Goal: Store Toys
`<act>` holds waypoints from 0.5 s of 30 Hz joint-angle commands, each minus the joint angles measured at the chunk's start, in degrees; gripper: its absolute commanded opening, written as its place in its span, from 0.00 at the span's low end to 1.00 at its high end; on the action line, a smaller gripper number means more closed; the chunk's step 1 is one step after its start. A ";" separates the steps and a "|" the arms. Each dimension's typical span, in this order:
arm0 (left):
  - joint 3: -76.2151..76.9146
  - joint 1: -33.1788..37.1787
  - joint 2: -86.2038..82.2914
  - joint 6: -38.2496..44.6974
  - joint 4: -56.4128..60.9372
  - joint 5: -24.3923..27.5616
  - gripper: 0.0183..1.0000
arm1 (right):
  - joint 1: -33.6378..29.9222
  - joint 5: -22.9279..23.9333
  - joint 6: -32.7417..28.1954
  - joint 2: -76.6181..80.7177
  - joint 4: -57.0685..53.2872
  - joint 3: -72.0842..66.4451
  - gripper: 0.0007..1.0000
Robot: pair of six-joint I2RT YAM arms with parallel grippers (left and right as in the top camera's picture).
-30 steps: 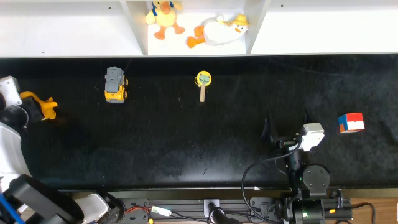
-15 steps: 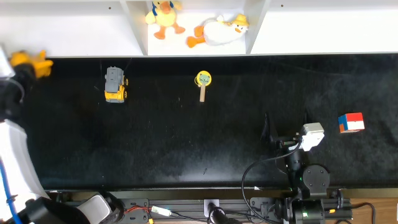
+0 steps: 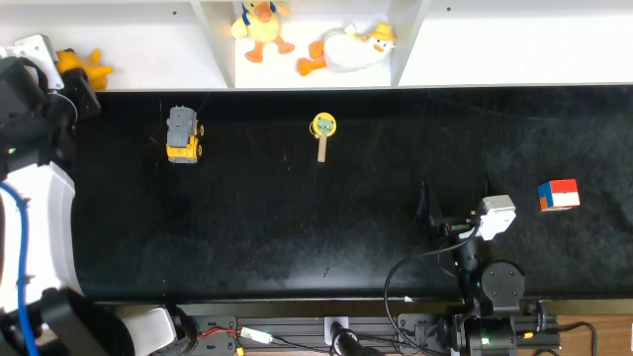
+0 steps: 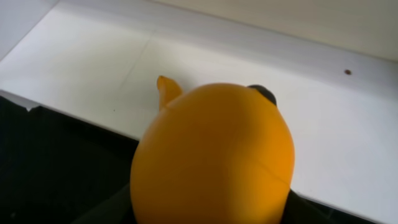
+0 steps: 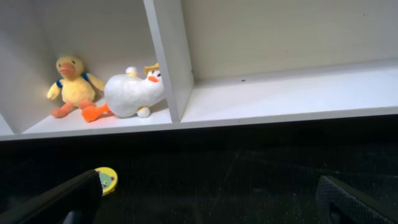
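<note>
Since a second ago my left arm has carried the toy (image 3: 83, 67) from the counter's (image 3: 297, 227) 9 o'clock edge up to the shelf (image 3: 148, 54) at about 10 o'clock. The right arm has not stirred.

The left end effector (image 3: 71, 81) is closed on the toy, an orange thing with limbs. In the wrist view the toy (image 4: 211, 155) hides the fingers entirely, so I judge the grip only from the toy riding aloft with the arm. It hangs over the front lip of the shelf's (image 4: 93, 68) left bay, part above white board, part above black counter.

To set it down well, I'd push further toward 12 o'clock until the whole body is over the white floor, then lower until it bears weight before I let go. It has limbs sticking out and is unlikely to roll, but a drop from height near the lip could send it back onto the counter. I'd also keep off the 9 o'clock side wall and back out straight toward 6 o'clock.

The right end effector (image 3: 457, 201) rests at 4 o'clock with its fingers spread wide and nothing between them. The truck (image 3: 183, 133) and cube (image 3: 558, 195) wait on the counter. The duck (image 3: 261, 25) already sits in the middle bay.
</note>
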 commanded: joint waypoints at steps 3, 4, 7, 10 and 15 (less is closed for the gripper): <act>3.21 0.22 2.67 -1.77 1.99 -1.88 0.45 | 0.26 0.26 0.20 -0.44 0.24 -0.81 1.00; 3.93 0.22 3.17 -1.77 1.90 -1.90 0.45 | 0.26 0.26 0.20 -0.44 0.24 -0.81 1.00; 6.91 0.22 5.38 -1.75 0.50 -3.56 0.45 | 0.26 0.26 0.20 -0.44 0.24 -0.81 0.99; 9.75 0.22 7.74 -1.01 -0.72 -4.61 0.45 | 0.26 0.26 0.20 -0.44 0.24 -0.79 1.00; 13.90 0.63 11.80 -0.94 -1.86 -4.61 0.45 | 0.26 0.26 0.20 -0.44 0.22 -0.81 1.00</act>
